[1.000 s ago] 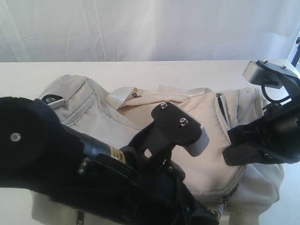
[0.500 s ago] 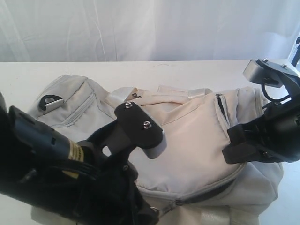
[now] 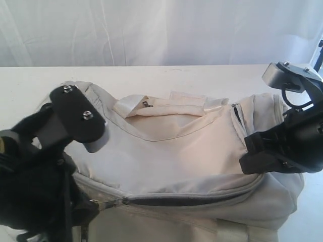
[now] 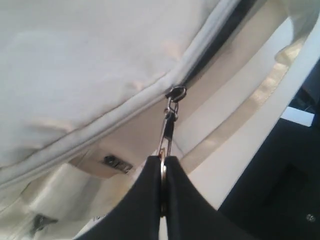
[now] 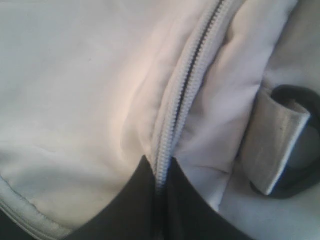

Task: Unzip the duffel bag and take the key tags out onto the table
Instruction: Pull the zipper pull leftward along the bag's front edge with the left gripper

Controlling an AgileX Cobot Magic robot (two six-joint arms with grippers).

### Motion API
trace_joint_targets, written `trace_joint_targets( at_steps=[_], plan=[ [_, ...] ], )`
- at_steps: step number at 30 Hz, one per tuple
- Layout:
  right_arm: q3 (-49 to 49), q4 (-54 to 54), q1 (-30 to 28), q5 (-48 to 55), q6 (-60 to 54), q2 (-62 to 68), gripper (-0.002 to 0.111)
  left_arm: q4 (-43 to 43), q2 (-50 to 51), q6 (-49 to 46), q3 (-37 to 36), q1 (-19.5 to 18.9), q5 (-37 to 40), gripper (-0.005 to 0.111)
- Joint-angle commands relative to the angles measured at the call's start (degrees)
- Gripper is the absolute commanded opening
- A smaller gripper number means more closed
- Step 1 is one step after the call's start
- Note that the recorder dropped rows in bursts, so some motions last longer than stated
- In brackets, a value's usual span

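The cream duffel bag (image 3: 181,151) lies across the white table (image 3: 30,80). Its main zipper (image 3: 192,200) gapes dark along much of the front. My left gripper (image 4: 162,159) is shut on the metal zipper pull (image 4: 168,127) at the bag's left front, and the slider (image 3: 103,203) sits there beside it. My right gripper (image 5: 161,167) is shut on the bag's zipper seam (image 5: 182,95) at the right end of the bag. The key tags are hidden.
Shiny off-white straps (image 3: 136,105) lie on top of the bag near its back edge. A black D-ring (image 5: 295,145) in a fabric loop sits close to the right gripper. A white curtain (image 3: 161,30) hangs behind the table.
My left arm has swept far to the left, dragging the zipper pull with it. The main zipper has opened along the front. The right arm has stayed put.
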State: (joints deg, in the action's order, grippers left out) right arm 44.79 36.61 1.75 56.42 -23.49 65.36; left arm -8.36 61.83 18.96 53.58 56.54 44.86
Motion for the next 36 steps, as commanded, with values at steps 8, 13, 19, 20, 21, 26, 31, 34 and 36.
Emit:
trace_joint_targets(
  at_steps=[8, 13, 19, 20, 21, 26, 31, 34, 36],
  plan=[
    [-0.18, -1.93, 0.04, 0.23, -0.52, 0.06, 0.0, -8.7, -7.67, 5.57, -0.72, 0.01, 14.12, 0.0],
    [-0.18, -1.93, 0.04, 0.23, -0.52, 0.06, 0.0, -14.01, -11.67, 11.13, -5.99, 0.01, 14.12, 0.0],
    [-0.18, -2.43, 0.04, 0.08, -0.51, 0.06, 0.0, -19.66, -16.57, 15.82, -9.04, 0.01, 13.65, 0.0],
    [-0.18, -2.43, 0.04, 0.08, -0.51, 0.06, 0.0, -19.95, -17.23, 15.82, -9.04, 0.01, 13.65, 0.0],
    [-0.18, -2.43, 0.04, 0.08, -0.51, 0.06, 0.0, -20.25, -17.74, 15.82, -9.04, 0.01, 13.35, 0.0],
    [-0.18, -2.41, 0.04, -0.54, -0.63, 0.06, 0.0, -19.78, -18.4, 15.66, -9.04, 0.01, 12.98, 0.0],
    [0.15, -2.2, 0.04, -0.88, -1.9, -0.63, 0.0, -18.56, -18.4, 15.36, -9.04, 0.01, 12.46, 0.0],
    [1.3, -2.2, 0.04, -1.7, -2.19, -1.39, 0.0, -18.28, -18.4, 15.36, -9.04, 0.01, 12.46, 0.0],
    [2.4, -2.2, 0.04, -0.98, -2.19, -1.39, 0.002, -18.28, -18.4, 15.36, -9.04, 0.01, 12.57, 0.0]
  ],
)
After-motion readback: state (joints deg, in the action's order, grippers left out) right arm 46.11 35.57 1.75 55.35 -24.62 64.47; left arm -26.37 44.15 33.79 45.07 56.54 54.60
